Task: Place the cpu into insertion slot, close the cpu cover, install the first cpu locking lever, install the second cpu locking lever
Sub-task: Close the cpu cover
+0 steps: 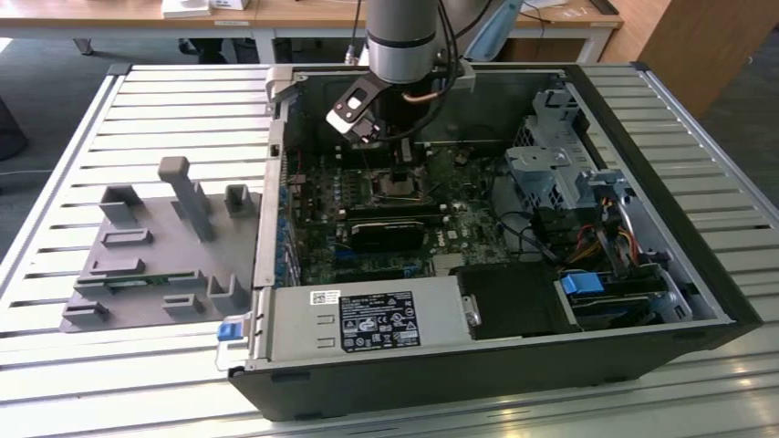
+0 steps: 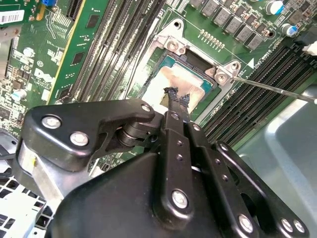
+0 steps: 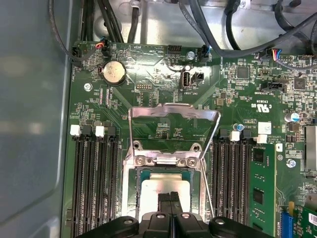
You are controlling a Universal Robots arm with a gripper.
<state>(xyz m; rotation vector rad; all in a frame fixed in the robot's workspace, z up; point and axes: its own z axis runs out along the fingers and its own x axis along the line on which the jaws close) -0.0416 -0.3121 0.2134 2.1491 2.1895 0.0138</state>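
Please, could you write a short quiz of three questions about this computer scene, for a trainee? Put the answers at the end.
1. True or false: the metal cover is shut down over the chip.
2. Which thing is the tool nearest to? A) the coin battery B) the chip C) the blue latch
3. Fill in: in the exterior view, the grey tray lies to that view's ____ of the computer case.
Key: 1 false, the cover stands raised; 2 B; 3 left.
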